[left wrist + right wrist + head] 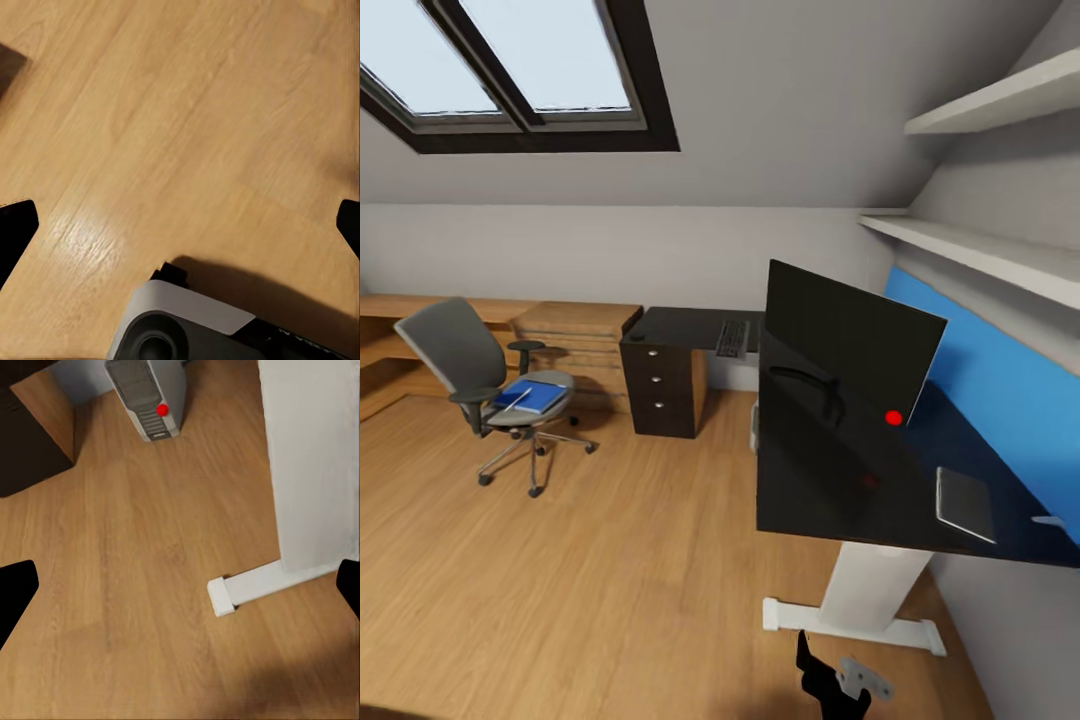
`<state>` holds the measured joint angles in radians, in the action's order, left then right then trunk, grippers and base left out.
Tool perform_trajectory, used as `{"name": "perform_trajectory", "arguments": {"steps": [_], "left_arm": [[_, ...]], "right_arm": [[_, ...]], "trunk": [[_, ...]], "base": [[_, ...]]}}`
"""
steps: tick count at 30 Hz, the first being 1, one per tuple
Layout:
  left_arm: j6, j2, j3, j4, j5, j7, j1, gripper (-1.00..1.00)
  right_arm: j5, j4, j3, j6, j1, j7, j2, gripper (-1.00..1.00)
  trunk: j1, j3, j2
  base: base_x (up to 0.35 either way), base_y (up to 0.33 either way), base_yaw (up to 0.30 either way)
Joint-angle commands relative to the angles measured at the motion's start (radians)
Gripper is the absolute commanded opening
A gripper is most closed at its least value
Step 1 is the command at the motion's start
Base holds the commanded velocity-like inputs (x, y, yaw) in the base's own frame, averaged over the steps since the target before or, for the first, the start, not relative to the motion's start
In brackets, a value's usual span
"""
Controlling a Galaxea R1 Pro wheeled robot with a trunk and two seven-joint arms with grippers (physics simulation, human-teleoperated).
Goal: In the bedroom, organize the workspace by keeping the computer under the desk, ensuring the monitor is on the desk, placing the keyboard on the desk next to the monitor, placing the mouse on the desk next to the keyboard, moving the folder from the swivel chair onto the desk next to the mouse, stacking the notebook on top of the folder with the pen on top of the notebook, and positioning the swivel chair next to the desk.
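The blue folder (532,397) lies flat on the swivel chair (488,385) seat, out at ten o'clock from the robot and well apart from both arms; the left arm looks nearer. Left gripper (180,217) and right gripper (180,585) hang spread wide over bare floor (610,560), holding nothing.

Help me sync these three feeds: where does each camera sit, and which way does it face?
Head view: up on the robot, looking down at desk, monitor, swivel chair; dark arm part at bottom.
Left wrist view: faces floor; fingertips at the edges.
Right wrist view: faces floor, computer; shares the desk's white leg with head view.
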<state>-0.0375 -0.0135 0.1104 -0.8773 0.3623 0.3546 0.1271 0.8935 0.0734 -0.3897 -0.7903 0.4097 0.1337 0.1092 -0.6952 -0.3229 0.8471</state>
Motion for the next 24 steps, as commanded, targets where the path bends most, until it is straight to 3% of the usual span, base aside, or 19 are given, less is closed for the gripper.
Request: {"name": "perform_trajectory", "arguments": {"steps": [1,7,11,14,18,20,24], "left_arm": [[-0.004,0.0,0.003,-0.002,0.01,0.006,0.0,1.0],[-0.004,-0.002,0.004,0.007,0.01,0.006,0.0,1.0],[-0.004,-0.008,0.004,0.01,0.009,0.005,0.0,1.0],[-0.004,-0.011,0.003,0.012,0.009,0.006,0.0,1.0],[-0.004,-0.012,0.003,0.014,0.009,0.005,0.0,1.0],[-0.004,-0.012,0.003,0.018,0.009,0.005,0.0,1.0],[-0.004,-0.013,0.003,0.019,0.009,0.005,0.0,1.0]], "right_arm": [[0.011,0.0,-0.002,-0.02,-0.002,0.009,0.0,1.0],[0.014,0.038,0.0,-0.099,-0.014,0.005,-0.01,1.0],[0.013,0.068,-0.001,-0.075,-0.015,0.004,-0.028,1.0],[0.012,0.112,-0.002,-0.016,-0.015,0.003,-0.056,1.0],[0.012,0.19,-0.003,0.118,-0.017,0.003,-0.109,1.0],[0.01,0.297,-0.003,0.294,-0.031,0.001,-0.171,1.0],[-0.006,0.444,-0.003,0.452,-0.064,-0.042,-0.221,1.0]], "trunk": [[0.0,-0.001,0.001],[0.0,-0.001,0.001],[0.0,-0.001,0.001],[0.0,-0.001,0.001],[0.0,-0.001,0.001],[0.0,-0.001,0.001],[0.0,-0.001,0.001]], "base": [[-0.029,-0.335,0.0],[-0.013,-0.337,0.0],[-0.001,-0.338,0.0],[-0.001,-0.338,0.0],[0.0,-0.338,0.0],[0.0,-0.338,0.0],[0.0,-0.331,0.0]]}}
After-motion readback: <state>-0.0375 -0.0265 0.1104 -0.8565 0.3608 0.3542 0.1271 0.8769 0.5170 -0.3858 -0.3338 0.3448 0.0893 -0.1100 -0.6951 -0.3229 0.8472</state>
